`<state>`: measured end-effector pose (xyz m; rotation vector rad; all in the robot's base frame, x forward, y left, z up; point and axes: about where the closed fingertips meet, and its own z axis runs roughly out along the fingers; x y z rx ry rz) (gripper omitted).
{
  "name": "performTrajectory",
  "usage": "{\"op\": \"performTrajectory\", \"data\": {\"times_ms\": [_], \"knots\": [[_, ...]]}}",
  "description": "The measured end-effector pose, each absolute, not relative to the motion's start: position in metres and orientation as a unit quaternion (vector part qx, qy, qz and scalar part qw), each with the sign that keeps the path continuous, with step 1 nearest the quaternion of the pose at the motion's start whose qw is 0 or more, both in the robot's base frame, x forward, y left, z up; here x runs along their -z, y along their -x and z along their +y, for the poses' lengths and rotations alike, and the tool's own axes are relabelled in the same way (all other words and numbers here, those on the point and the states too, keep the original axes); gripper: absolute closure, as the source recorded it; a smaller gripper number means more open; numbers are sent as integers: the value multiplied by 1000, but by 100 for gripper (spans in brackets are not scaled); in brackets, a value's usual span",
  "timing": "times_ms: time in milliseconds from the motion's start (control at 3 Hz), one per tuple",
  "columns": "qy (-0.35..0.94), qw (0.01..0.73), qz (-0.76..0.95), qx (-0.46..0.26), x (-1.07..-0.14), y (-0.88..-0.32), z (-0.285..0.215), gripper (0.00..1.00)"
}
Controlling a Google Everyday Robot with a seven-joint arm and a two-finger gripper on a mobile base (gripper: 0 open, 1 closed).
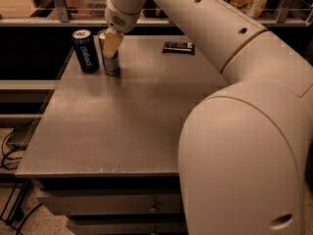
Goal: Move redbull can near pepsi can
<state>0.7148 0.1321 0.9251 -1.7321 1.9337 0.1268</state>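
Observation:
The pepsi can (85, 50), dark blue with white lettering, stands upright at the table's back left corner. The redbull can (111, 64), slim and silver, stands upright on the table just right of it, a small gap between them. My gripper (110, 44) comes down from the arm above and sits at the redbull can's upper half, hiding most of it; only the can's lower part and a bit of its rim show. My large white arm fills the right side of the view.
A flat black object (178, 47) lies at the back of the grey table (122, 126), right of the cans. A railed shelf (58, 4) runs behind the table. Cables (12, 146) lie on the floor at left.

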Motion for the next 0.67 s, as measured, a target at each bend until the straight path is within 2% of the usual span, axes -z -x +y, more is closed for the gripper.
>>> {"op": "performTrajectory", "data": {"times_ms": [333,667], "knots": [[639,259,722,-48,-917,-717,129,0],[639,259,722,-48,-917,-717,129,0]]}}
